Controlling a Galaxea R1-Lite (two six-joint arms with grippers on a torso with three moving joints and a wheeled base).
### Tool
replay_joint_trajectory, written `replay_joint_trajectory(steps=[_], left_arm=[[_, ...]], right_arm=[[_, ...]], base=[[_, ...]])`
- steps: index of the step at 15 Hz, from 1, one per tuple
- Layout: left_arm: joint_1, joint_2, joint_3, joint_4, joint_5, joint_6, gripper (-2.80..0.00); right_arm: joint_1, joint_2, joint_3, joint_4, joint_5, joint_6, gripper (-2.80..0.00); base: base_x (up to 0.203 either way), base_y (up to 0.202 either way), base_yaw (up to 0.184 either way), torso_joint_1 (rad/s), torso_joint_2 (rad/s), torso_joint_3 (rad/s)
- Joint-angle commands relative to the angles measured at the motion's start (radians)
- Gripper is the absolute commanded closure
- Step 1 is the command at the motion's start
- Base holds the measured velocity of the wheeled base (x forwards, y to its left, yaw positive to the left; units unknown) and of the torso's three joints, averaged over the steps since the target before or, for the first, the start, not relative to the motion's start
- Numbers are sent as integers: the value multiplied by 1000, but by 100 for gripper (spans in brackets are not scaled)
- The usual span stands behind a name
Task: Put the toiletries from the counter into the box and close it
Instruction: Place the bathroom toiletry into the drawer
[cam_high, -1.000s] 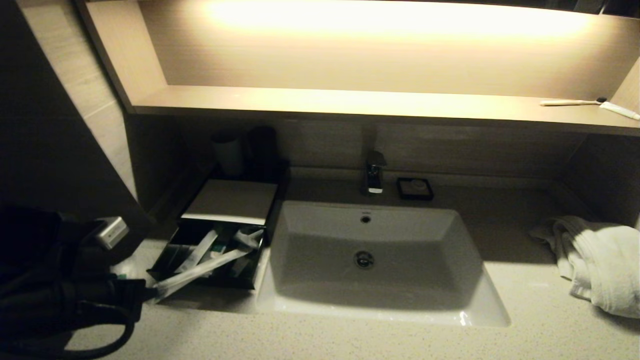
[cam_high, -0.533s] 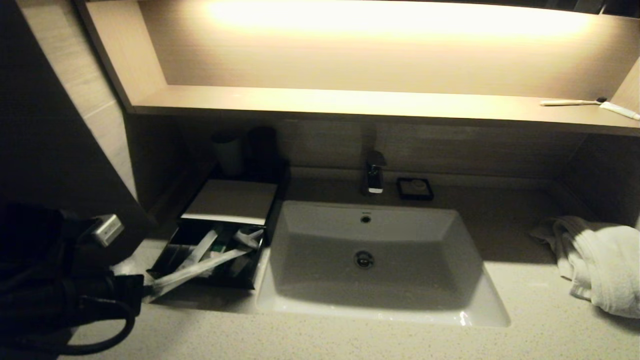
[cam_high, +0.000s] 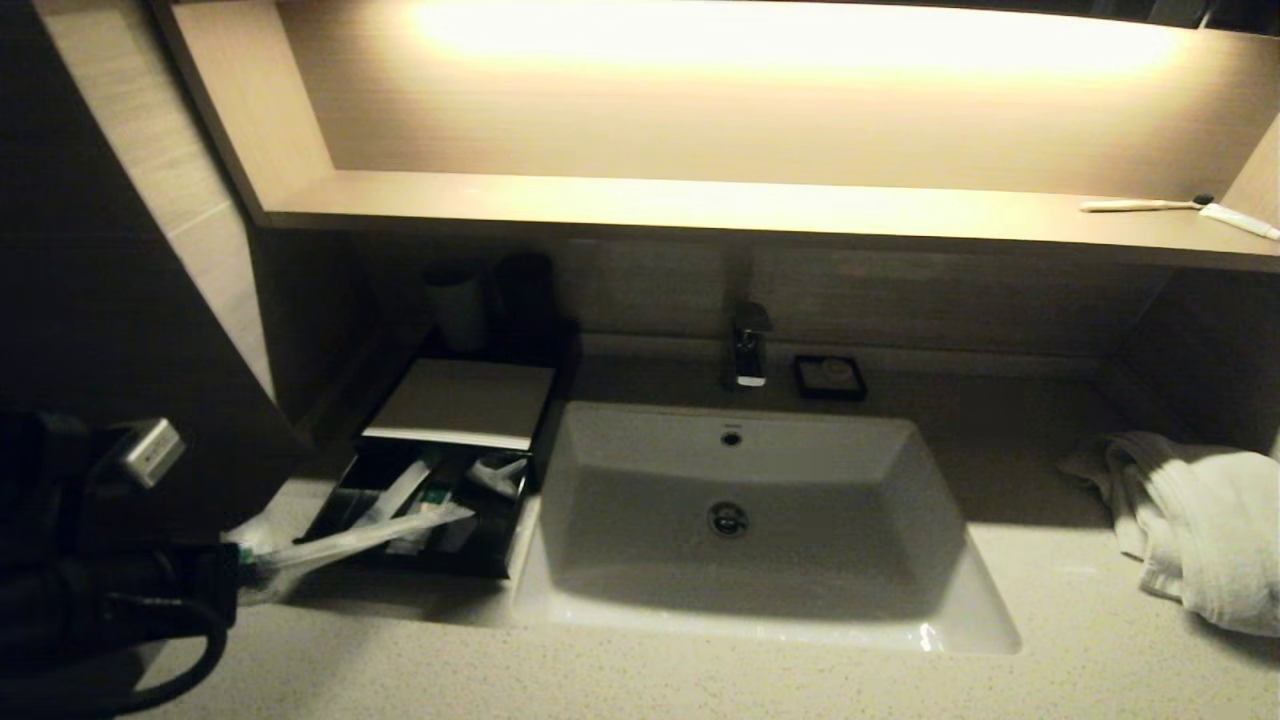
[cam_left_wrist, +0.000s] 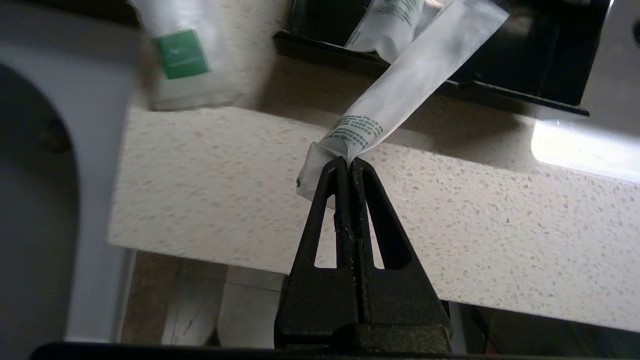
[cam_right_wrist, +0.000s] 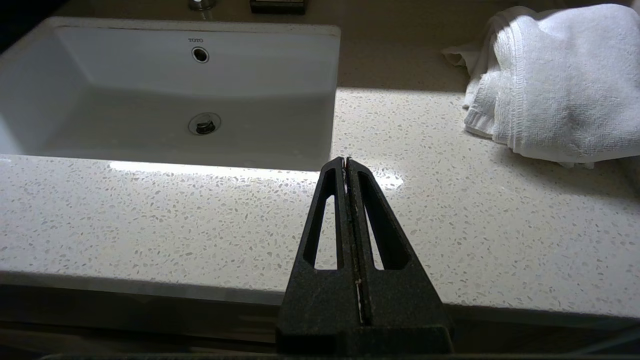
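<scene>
The black box (cam_high: 345, 492) stands open left of the sink, its white lid (cam_high: 460, 402) slid to the back, with several white sachets inside. My left gripper (cam_high: 232, 578) (cam_left_wrist: 348, 160) is shut on the end of a long white sachet (cam_high: 370, 538) (cam_left_wrist: 415, 75). The sachet slants from the box over its front rim (cam_left_wrist: 460, 89) to the counter's front-left corner. Another white sachet with a green label (cam_left_wrist: 182, 60) (cam_high: 250, 545) lies on the counter beside the box. My right gripper (cam_right_wrist: 346, 160) is shut and empty over the counter's front edge, right of the sink.
A white sink (cam_high: 600, 600) fills the middle of the counter, with a faucet (cam_high: 748, 345) and a black soap dish (cam_high: 829, 377) behind it. A white towel (cam_high: 1200, 520) lies at the right. Cups (cam_high: 455, 300) stand behind the box. A toothbrush (cam_high: 1140, 205) lies on the shelf.
My left gripper has moved left and back toward the counter's edge, dragging the long sachet with it, so more of the sachet lies outside the box.
</scene>
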Motion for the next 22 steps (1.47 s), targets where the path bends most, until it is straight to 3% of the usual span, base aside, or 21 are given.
replay_joint_trajectory(steps=[1,4,9,15,22], left_arm=[[6,-37,5,4,2,-3,0],[5,-36,0,1,49,-4,0],[-12,-1,-13,-7,63,-32,0],[-122,78,-66,-9,120,-73,0],[-244,91,-71,-3,122,-86,0]], right_arm=[[0,0,0,1,-1,0,0],[0,0,0,1,1,0,0],[0,0,0,0,1,0,0],[0,0,0,0,1,0,0],[0,0,0,1,1,0,0]], base=[[0,0,0,0,0,0],[0,0,0,0,0,0],[0,0,0,0,0,0],[0,0,0,0,0,0],[0,0,0,0,0,0]])
